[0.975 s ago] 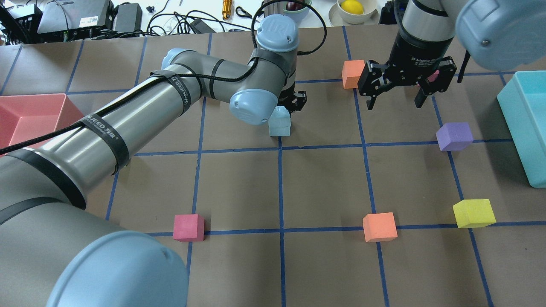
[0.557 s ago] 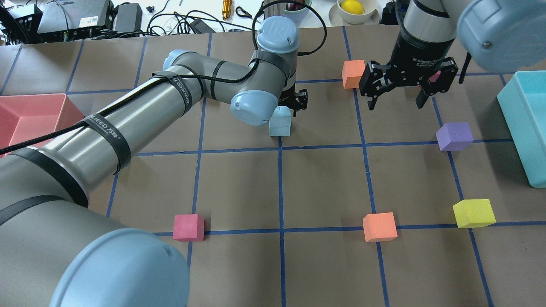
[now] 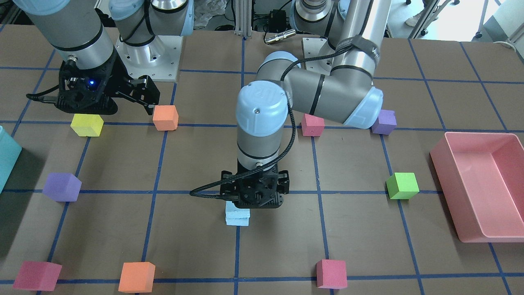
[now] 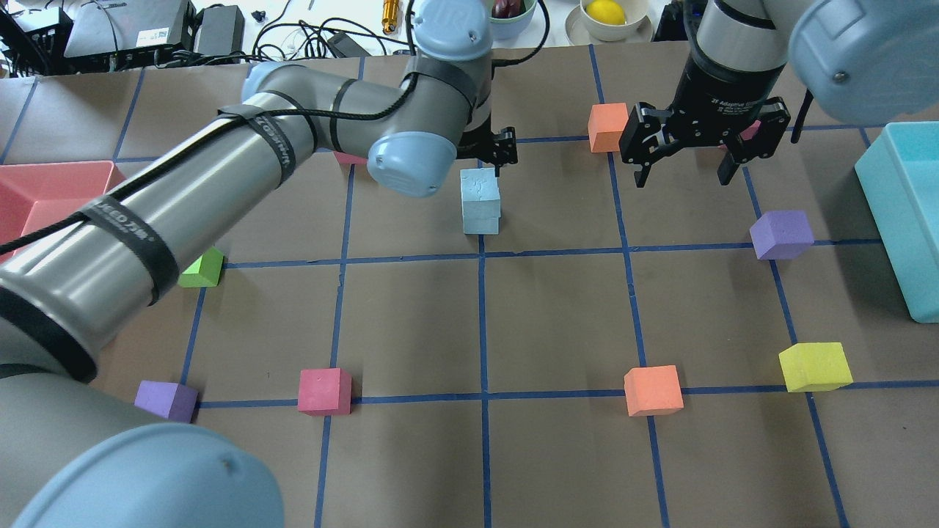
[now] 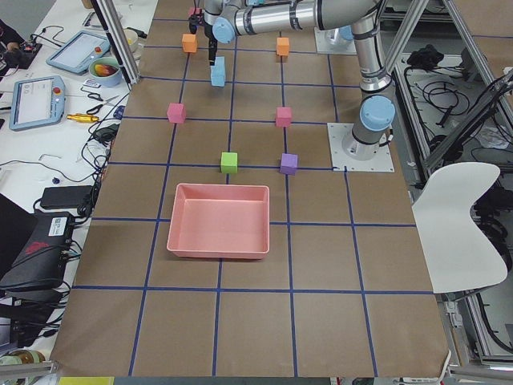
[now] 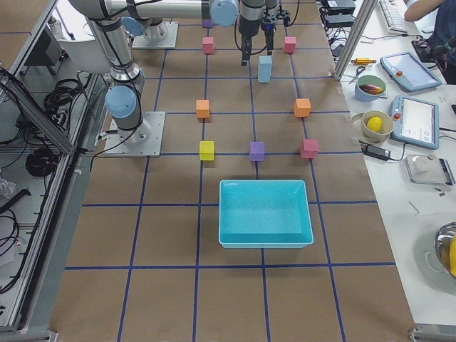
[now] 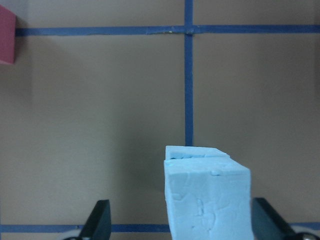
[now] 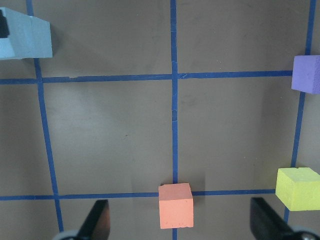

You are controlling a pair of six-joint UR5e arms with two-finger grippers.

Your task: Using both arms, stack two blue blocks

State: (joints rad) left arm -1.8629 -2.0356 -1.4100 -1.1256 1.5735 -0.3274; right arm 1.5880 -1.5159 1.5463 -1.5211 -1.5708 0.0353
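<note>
Blue blocks (image 4: 480,199) stacked, left wrist view shows fingers (image 7: 101,222) apart

Two pale blue foam blocks (image 4: 480,199), stacked one atop the other, upright, faces dented

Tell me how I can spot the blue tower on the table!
Find the middle of the table, between the pink bin and the turquoise bin. Just below the left gripper stand two pale blue blocks. They alone are stacked one on the other; the other cubes each sit singly.
</note>
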